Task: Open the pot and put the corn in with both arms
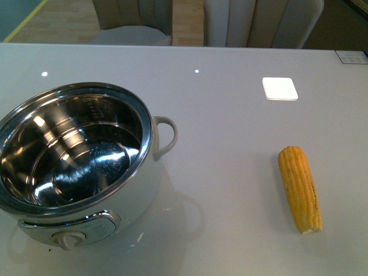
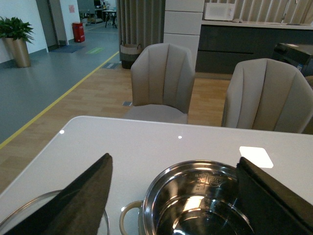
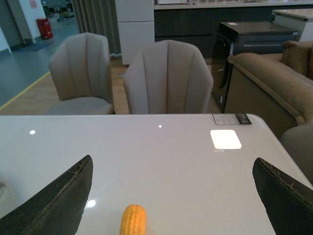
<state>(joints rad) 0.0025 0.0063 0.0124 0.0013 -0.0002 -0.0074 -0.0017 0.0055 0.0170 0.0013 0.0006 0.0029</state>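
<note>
One pot [image 1: 146,184] is sitting on the one worktop [image 1: 230,115], at the near left. In the front view it is showing one loop handle [image 1: 165,135] and one dial [image 1: 68,238]. One corn cob [image 1: 300,190] is lying at the near right. One glass lid [image 2: 22,213] is resting beside the pot. Two chairs are standing past the far edge, one chair [image 1: 132,26] on the left and another [image 1: 259,23] on the right. Two tools are hovering over the worktop, the left tool [image 2: 174,159] and the right tool [image 3: 172,159], each showing two dark fingers [image 2: 83,196].
</note>
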